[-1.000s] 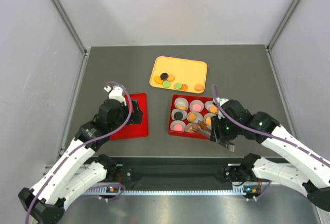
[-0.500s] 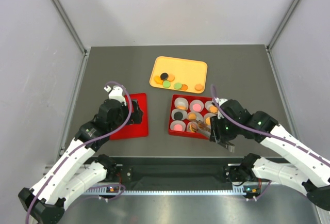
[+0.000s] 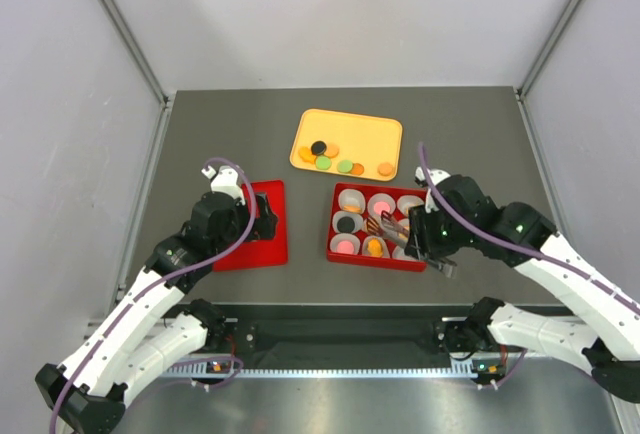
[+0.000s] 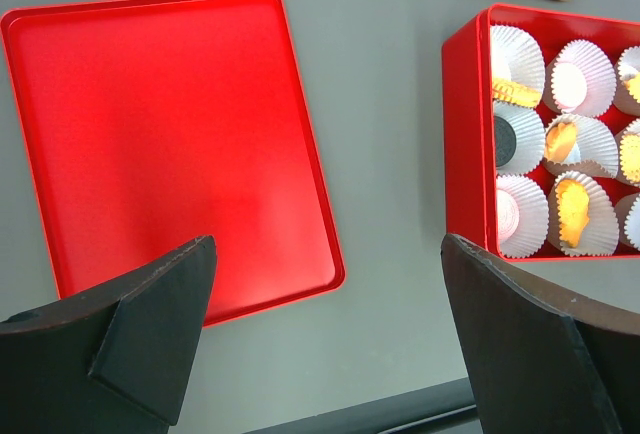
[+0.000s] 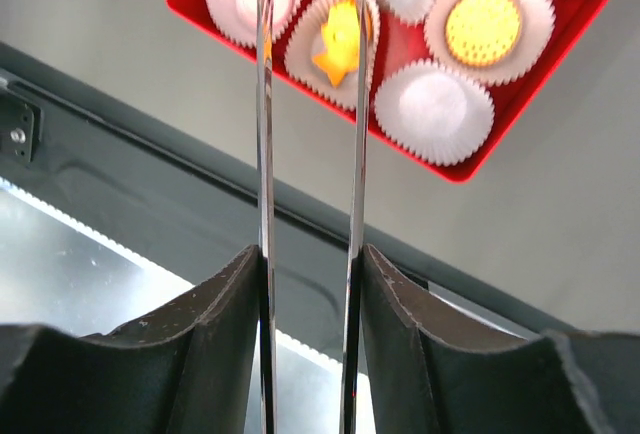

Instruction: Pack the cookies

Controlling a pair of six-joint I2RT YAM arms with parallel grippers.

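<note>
Cookies for packing lie in two places. A loose cluster of black, orange and green discs sits on the yellow tray at the far middle of the bench. Others are seated in the paper cups of the red box, just in front of that tray.

We find the right claw clamped on metal tongs, whose two blades stand apart. Their tips run out of the wrist view, so we cannot tell whether a cookie sits between them. The tongs reach from the claw over the box's middle cups, long axis pointing away and to the left.

The governing relation is that the loose cookies lie beyond the box along roughly that same line. In our judgement the right arm, nearer and carrying the tool, would reach them by extending over the box. One cup at the box's near right corner looks unfilled.

The left claw hangs with jaws wide apart above the red lid, holding nothing, well apart from the tray.
</note>
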